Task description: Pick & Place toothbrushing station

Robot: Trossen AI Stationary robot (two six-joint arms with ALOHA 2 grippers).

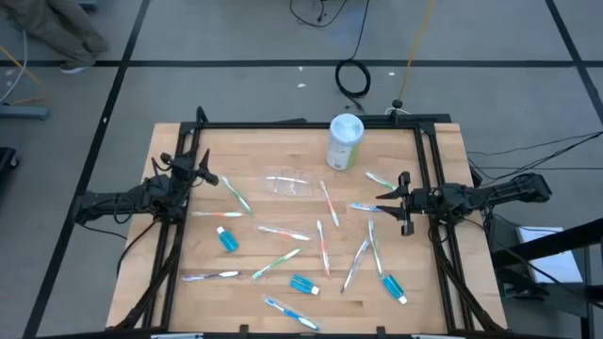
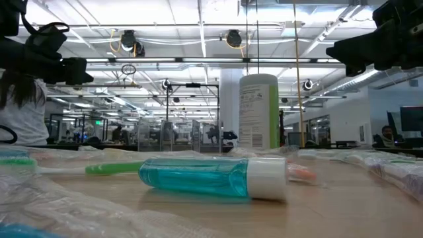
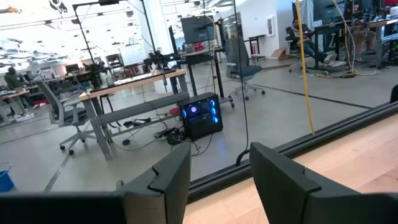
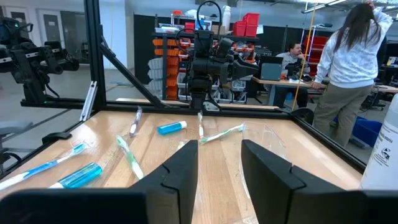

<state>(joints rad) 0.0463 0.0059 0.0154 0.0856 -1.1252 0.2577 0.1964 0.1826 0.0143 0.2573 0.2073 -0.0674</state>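
The wooden counter (image 1: 283, 282) fills the middle of the high view, framed by black rails. Left arm sits at the left edge, its hand (image 1: 203, 168) hovering over the far-left part of the boards, fingers (image 3: 165, 186) spread with nothing between them. Right arm mirrors it at the right edge, its hand (image 1: 403, 202) spread as well, fingers (image 4: 180, 171) apart and empty, pointing across the counter.

At the far side, right of centre, stands the tall white-and-green canister (image 1: 345, 141), upright. Just left of it and nearer, the clear plastic cup (image 1: 287, 184) lies near the middle of the far half, apparently on its side.

The toothpaste tubes are well apart: one blue tube (image 1: 226, 238) on the left, one (image 1: 303, 284) near centre toward the near edge, one (image 1: 392, 285) on the near right. From table height a blue tube (image 2: 211, 177) lies on its side, white cap to the right.

Toothbrushes (image 1: 325, 202) are scattered singly across the boards, from one beside the left hand to one (image 1: 290, 313) at the near edge.

In the right wrist view a person (image 4: 351, 62) in a light top stands beyond the counter.
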